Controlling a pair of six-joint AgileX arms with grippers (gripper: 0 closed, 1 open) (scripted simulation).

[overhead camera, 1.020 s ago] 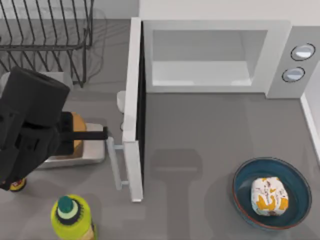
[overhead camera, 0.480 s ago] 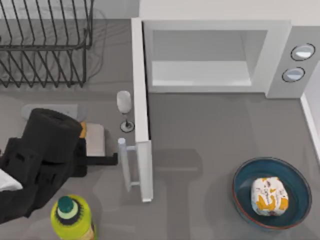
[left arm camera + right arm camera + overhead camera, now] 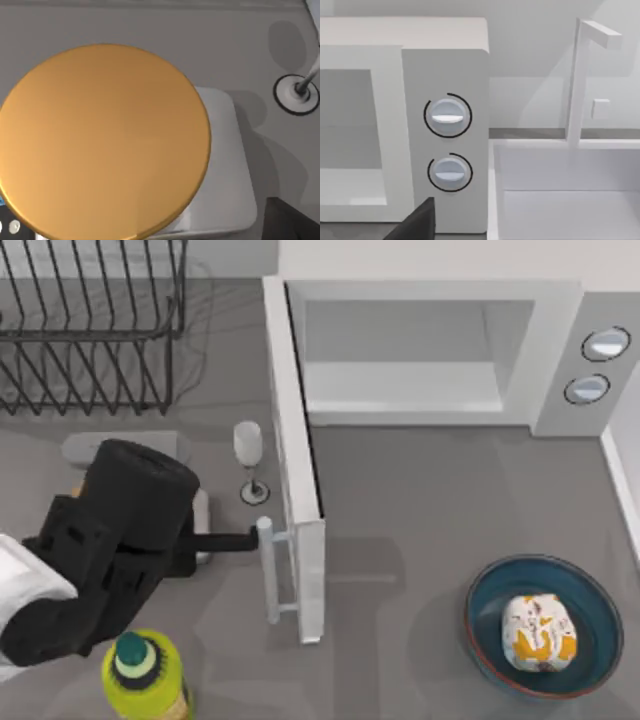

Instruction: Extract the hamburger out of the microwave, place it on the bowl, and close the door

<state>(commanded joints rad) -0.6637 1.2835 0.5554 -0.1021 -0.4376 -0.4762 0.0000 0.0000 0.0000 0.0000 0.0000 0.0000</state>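
Hamburger (image 3: 539, 632) sits in the bowl (image 3: 490, 592) near the surface's right front corner. My left gripper (image 3: 245, 540), fingers together, touches the door (image 3: 296, 490) handle; wine glass (image 3: 248, 452) just beside.

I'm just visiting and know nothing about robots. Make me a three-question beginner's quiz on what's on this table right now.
1. True or false: the hamburger lies in the bowl.
2. What is the left tool pressing against? A) the door's handle B) the wine glass C) the green bottle
3. Fill in: the microwave has ___ round knobs on its front.

Key
1. True.
2. A: its fingers reach the white bar handle of the door, which stands wide open.
3. Two.
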